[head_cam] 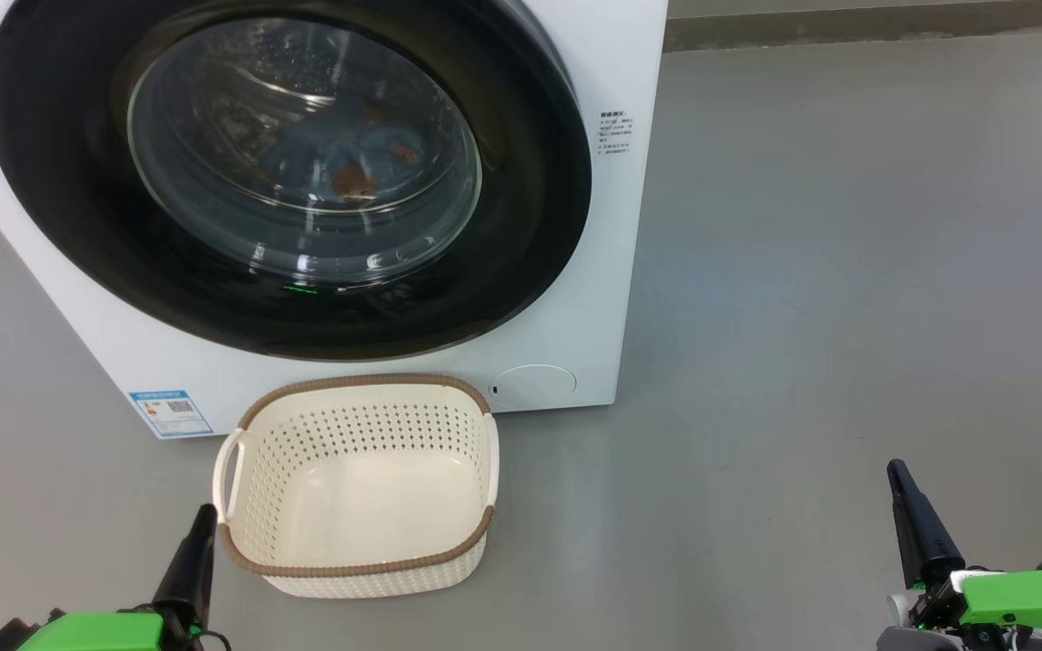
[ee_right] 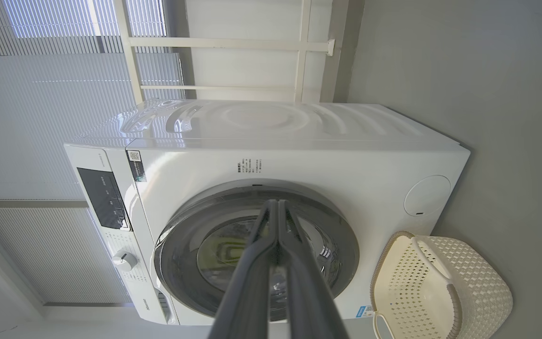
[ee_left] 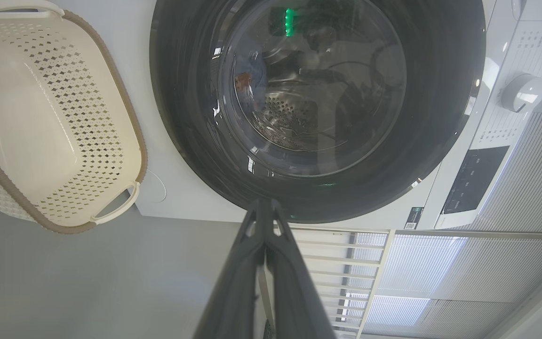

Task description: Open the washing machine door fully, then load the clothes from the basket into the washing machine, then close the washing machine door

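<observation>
On the head view I have the left pincer (head_cam: 204, 517) at the lower left, its two long dark fingers pressed together with nothing between them. Just to the right of its tip sits the basket (head_cam: 363, 387). It is cream plastic and rounded rectangular, with walls pierced by rows of small holes, a brown woven-look rim and a smooth bare bottom. Beyond the basket stands the washing machine (head_cam: 589, 298), a boxy body of smooth white. Its door (head_cam: 60, 190) is shut flush, a broad glossy black ring around a bulging clear glass bowl. Through the glass I make out the clothes (head_cam: 363, 158), pale blue fabric with orange-brown patches, lying in the drum. A blue label (head_cam: 170, 413) sits on the machine's lower corner ahead of the left pincer. The right pincer (head_cam: 897, 472) is at the lower right, well apart from everything. Its fingers are likewise closed and empty over the matt grey floor (head_cam: 847, 271).

On the left wrist view the closed fingers point at the door's black rim. The basket lies up and to their left. A round white knob (ee_left: 522, 92) and a dark control panel (ee_left: 473, 181) are to their right, beside ribbed pale blinds (ee_left: 534, 179).

On the right wrist view the closed fingertips lie over the top of the door's ring. The basket is at their lower right on the floor, and the blinds are to their left.
</observation>
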{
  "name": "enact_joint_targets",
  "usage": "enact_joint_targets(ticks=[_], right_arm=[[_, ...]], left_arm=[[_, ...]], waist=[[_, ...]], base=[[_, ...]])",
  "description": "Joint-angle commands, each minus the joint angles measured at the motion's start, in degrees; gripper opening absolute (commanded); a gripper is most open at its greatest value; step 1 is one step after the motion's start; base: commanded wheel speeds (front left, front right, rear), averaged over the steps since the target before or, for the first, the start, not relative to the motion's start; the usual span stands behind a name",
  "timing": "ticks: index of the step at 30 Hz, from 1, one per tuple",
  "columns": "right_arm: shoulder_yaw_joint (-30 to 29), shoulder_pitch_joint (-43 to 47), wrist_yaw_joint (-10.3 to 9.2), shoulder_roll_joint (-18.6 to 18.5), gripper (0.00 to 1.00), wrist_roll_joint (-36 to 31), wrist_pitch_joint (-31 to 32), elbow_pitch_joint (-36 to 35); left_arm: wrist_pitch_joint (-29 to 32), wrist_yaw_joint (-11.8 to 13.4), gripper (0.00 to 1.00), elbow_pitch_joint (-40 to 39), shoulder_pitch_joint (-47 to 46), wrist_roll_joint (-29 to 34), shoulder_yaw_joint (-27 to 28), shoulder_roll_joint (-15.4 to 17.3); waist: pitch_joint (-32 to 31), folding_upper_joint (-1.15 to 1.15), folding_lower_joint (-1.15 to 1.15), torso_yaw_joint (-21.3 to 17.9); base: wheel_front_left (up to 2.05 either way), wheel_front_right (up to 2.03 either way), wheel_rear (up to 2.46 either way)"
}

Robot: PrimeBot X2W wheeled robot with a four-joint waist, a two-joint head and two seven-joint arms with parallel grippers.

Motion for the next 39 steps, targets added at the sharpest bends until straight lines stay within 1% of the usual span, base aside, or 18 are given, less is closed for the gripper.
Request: enact_joint_targets(ticks=[1, 39], right_arm=[[1.30, -2.30, 0.09, -0.35, 0.00, 0.23, 0.46, -1.41], [1.31, -2.30, 0.09, -0.34, 0.00, 0.24, 0.45, -1.41]], left_arm=[[0.34, -0.41, 0.00, -1.10, -2.37, -0.47, 1.97, 1.09], [0.34, -0.41, 0.00, -1.11, -2.37, -0.47, 1.97, 1.09]], waist=[[0.00, 0.00, 0.00, 0.00], [0.00, 0.00, 0.00, 0.00]], base=[[0.00, 0.00, 0.00], [0.00, 0.00, 0.00]])
